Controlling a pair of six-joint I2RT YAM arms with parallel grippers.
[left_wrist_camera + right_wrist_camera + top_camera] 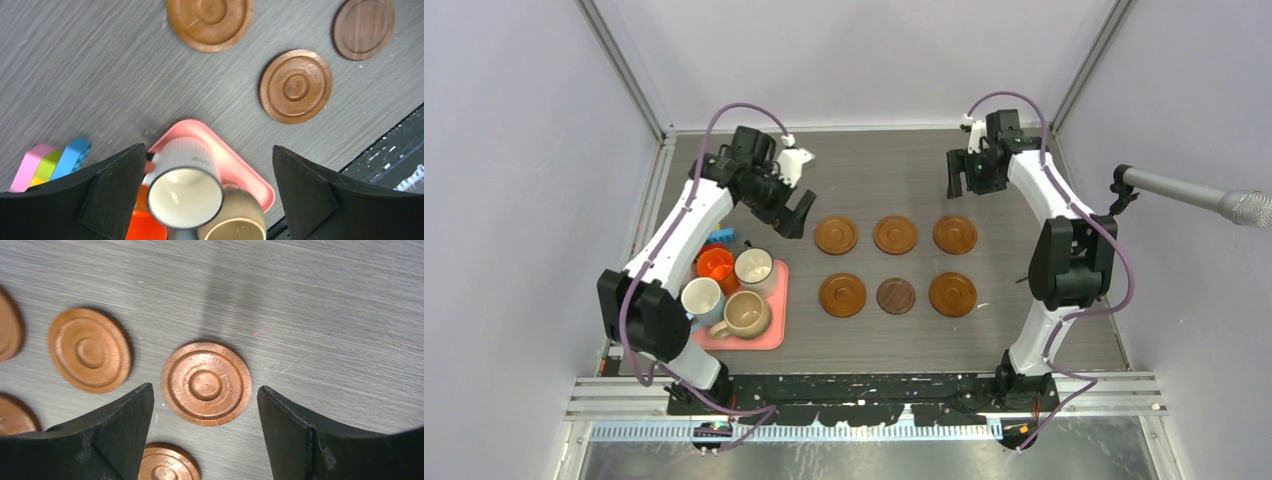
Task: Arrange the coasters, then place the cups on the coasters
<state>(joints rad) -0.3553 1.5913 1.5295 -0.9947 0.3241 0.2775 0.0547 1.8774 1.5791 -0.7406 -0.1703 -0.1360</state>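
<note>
five orange-brown coasters point(836, 235), concentric ring grooves. sixth coaster point(896, 296) darker brown, visible wood grain. tray point(778, 318) pink. orange mug point(716, 265) solid orange. white mug point(754, 267) ribbed, dark rim. tan mug point(744, 314) cream inside. table point(884, 180) grey, brushed streaks. blocks point(50, 162) pink, lime, blue.

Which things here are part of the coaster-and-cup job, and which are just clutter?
Job: five orange-brown coasters and one dark coaster, in two rows of three; orange mug, white mug, pale mug, tan mug, all on the pink tray.
Clutter: the pink tray itself, toy blocks beside it, microphone at the right edge.
</note>
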